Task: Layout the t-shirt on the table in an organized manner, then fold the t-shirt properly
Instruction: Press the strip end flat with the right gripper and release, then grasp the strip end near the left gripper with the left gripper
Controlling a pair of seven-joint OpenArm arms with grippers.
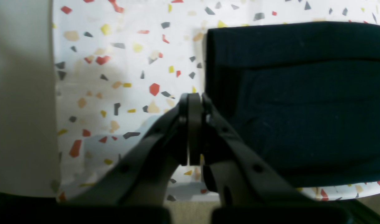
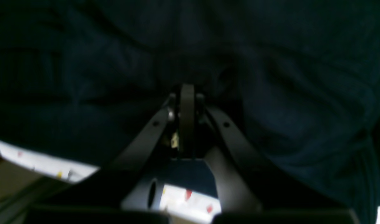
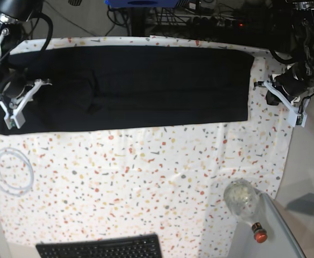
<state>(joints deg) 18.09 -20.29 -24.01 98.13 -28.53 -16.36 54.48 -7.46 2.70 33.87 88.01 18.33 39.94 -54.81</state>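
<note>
No legible text, labels, brands, numbers or signs anywhere in these views.

Both pincers closed, arms apart.

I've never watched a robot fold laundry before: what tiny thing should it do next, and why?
Probably the right tool should stay at its end of the t-shirt while the left tool opens to take the other end. The shirt already lies as a long narrow band across the table, the right tool is shut over the cloth, well in from its edge, while the left tool is shut just off the other end, holding nothing.
</note>
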